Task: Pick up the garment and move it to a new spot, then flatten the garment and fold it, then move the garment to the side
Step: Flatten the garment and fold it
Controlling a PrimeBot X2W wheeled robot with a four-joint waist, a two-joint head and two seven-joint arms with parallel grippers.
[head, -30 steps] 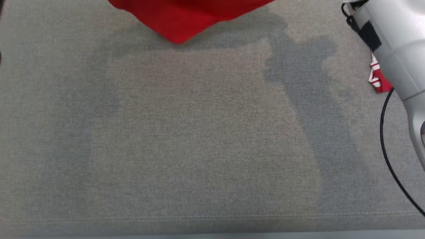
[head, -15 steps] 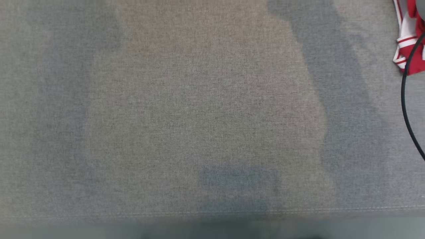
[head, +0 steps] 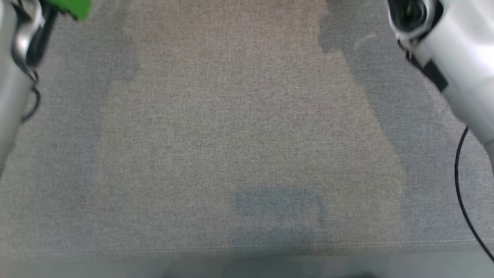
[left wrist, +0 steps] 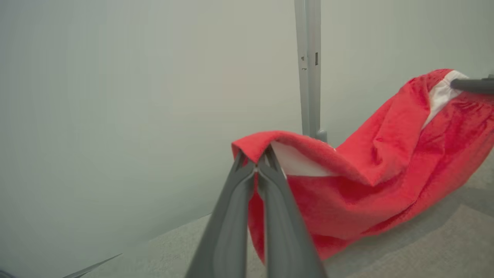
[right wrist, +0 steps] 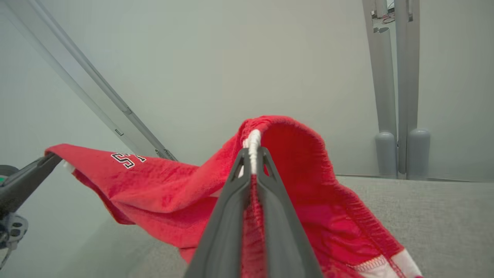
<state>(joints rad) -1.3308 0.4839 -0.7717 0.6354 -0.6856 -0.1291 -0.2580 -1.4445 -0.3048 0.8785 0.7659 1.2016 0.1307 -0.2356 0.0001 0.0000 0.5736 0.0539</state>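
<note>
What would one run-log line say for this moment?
left gripper: shut on red garment | right gripper: shut on red garment | drape: slung between them, sagging

red garment (left wrist: 370, 185), white-trimmed, hanging stretched above surface

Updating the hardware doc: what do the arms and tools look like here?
Both forearms are pale grey-white shells. The right forearm has a black band and a thin black cable trailing below; the left forearm has a looped black cable and a green patch by its wrist. Left tool and right tool: two long, dark grey, tapering fingers each, with cut-outs near the tips.
</note>
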